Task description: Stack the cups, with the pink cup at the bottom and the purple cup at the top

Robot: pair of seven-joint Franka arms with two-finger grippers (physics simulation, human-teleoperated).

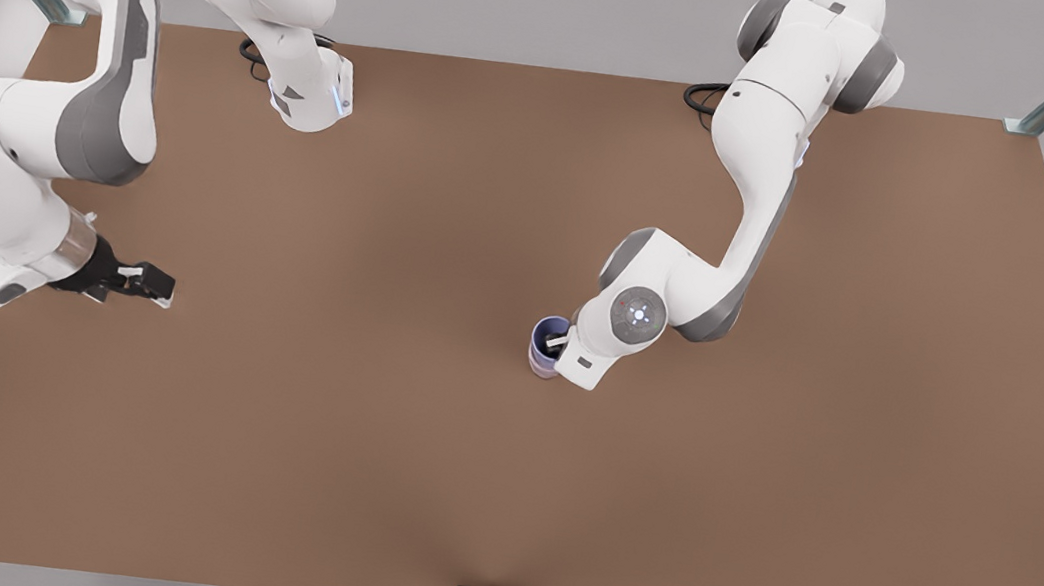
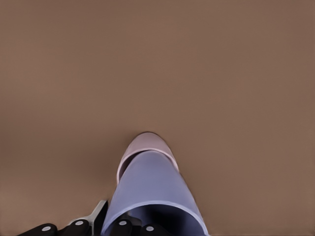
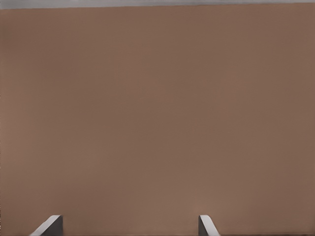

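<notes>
Soft, even overhead light is falling across the counter (image 1: pixel 422 441); faint diffuse shadows are pooling beneath the arms, glare is staying minimal, and edges are appearing slightly smoothed.

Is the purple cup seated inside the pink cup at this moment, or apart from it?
Inside. In the left wrist view the purple cup sits nested in the pink cup, whose rim shows around it; the left gripper is at its rim.

Lavender purple cup (image 2: pixel 153 189), mauve pink cup (image 2: pixel 142 144)

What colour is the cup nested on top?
Bluish lavender; the purple cup shows best in the left wrist view.
</notes>
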